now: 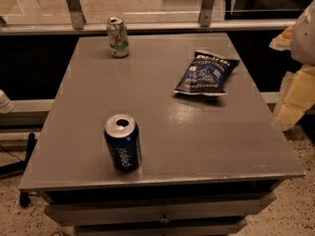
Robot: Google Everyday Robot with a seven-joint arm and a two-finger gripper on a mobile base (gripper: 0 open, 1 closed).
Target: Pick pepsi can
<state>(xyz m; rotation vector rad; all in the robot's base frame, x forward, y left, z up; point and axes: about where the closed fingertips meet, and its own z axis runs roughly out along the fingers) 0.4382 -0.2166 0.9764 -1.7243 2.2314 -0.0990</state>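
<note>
The pepsi can [122, 142] is dark blue with white vertical lettering and a silver top. It stands upright near the front left of the grey table [162, 97]. My gripper [294, 90] shows as pale yellowish parts at the right edge of the camera view. It is beyond the table's right side, far right of the can and apart from it.
A pale white-green can [117, 37] stands upright at the table's back left. A blue chip bag [206, 73] lies flat at the back right, between the gripper and the table's middle. A window rail runs behind the table. Drawers sit under the front edge.
</note>
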